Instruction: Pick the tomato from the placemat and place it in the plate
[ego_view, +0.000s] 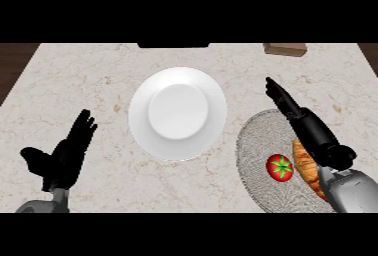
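A red tomato (280, 167) with a green star-shaped top lies on the grey round placemat (258, 145) at the right. Beside it on the mat is a croissant (306, 170), partly hidden by my right forearm. My right hand (306, 125) is over the mat's far edge, beyond the tomato, fingers straight and pointing away, holding nothing. The white plate (178, 113) sits in the middle of the counter, left of the mat, with nothing on it. My left hand (66, 150) rests open at the lower left, fingers up.
A brown box (285, 49) stands at the counter's far edge on the right. A dark object (174, 45) sits at the far edge behind the plate. The marble counter (88, 80) ends at dark floor on both sides.
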